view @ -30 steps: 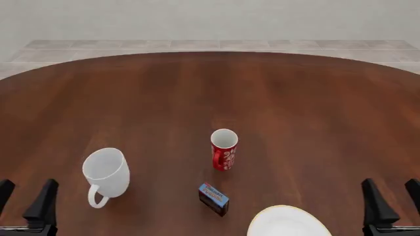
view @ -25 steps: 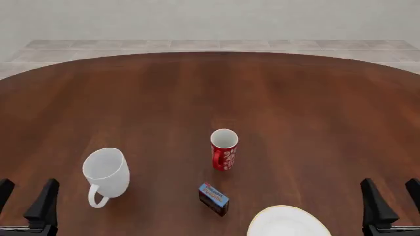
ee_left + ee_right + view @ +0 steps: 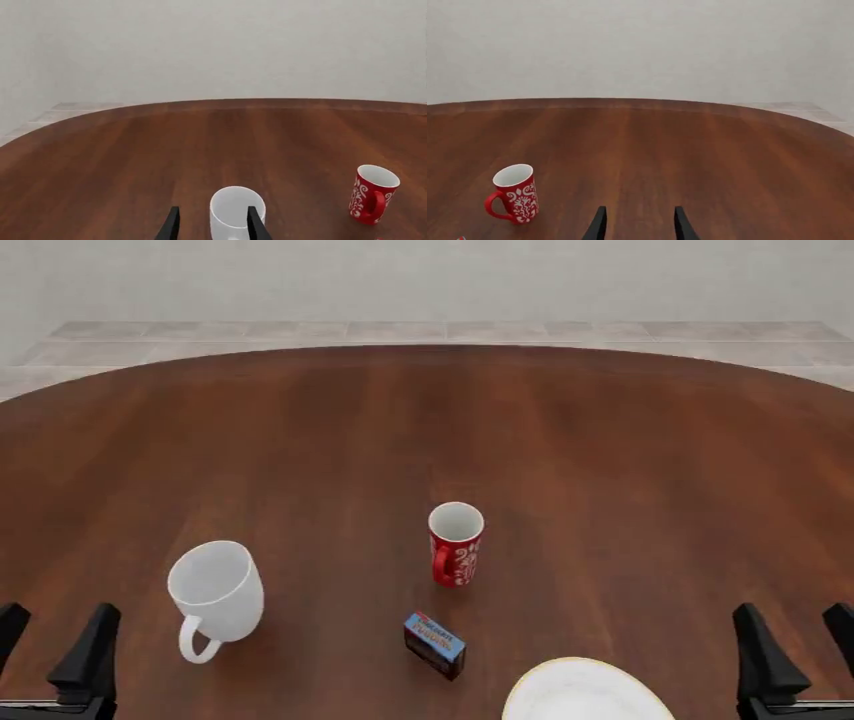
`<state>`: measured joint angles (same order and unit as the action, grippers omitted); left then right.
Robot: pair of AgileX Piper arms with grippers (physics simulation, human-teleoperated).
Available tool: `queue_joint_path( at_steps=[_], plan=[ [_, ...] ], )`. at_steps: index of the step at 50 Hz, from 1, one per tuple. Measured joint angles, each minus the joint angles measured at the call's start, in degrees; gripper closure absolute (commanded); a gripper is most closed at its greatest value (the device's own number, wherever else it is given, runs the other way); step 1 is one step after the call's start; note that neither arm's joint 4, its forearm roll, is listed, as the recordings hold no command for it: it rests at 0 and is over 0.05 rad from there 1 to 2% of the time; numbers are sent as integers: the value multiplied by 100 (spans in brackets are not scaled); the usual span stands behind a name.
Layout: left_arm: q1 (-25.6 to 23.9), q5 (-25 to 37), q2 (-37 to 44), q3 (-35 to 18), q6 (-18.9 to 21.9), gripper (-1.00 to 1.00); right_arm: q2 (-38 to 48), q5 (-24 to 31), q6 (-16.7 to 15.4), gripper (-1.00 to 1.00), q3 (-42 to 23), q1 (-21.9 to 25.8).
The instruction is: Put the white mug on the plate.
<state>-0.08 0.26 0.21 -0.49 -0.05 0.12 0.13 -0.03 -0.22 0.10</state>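
The white mug (image 3: 214,590) stands upright on the table at the left front, its loop handle (image 3: 198,640) turned toward the arms' side. The plate (image 3: 585,698) lies at the front right of centre, cut by the picture's lower edge. My left gripper (image 3: 51,650) is open and empty, low at the front left, short of the mug. In the left wrist view the white mug (image 3: 235,214) stands just ahead of the open left gripper (image 3: 212,229), in line with one finger. My right gripper (image 3: 801,650) is open and empty at the front right, right of the plate; in the right wrist view this gripper (image 3: 639,227) faces bare table.
A slim red mug with white patterns (image 3: 455,545) stands upright near the table's middle; it also shows in the left wrist view (image 3: 370,196) and in the right wrist view (image 3: 514,196). A small dark box with a blue and red top (image 3: 435,645) lies between the red mug and the plate.
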Motion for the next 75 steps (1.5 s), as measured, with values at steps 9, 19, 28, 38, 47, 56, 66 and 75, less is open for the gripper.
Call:
queue_joint_path(
  at_steps=[9,19,28,38,47,56,66,75],
  plan=[
    [-6,9,-3,-6,1,-100,-2,-2,1,-100,3,2],
    [-117,164,105,-124,121,-100,-3,-2,0,-100,4,3],
    [-175,709,597,-559,406,-100,-3,-2,0,-100,5,3],
    [-173,1235,1300,-871,682,-100,-4,-2,0,-100,5,4],
    [-307,1699,1729,-1075,768,-100,-4,-2,0,-100,5,3],
    [-369,1802,2206,-1184,751,-100,-4,-2,0,-100,5,4],
    [-403,1720,2637,-1206,750,-100,-4,-2,0,-100,5,4],
    [-358,1429,3133,-1147,755,-100,-4,-2,0,-100,5,4]
  ],
)
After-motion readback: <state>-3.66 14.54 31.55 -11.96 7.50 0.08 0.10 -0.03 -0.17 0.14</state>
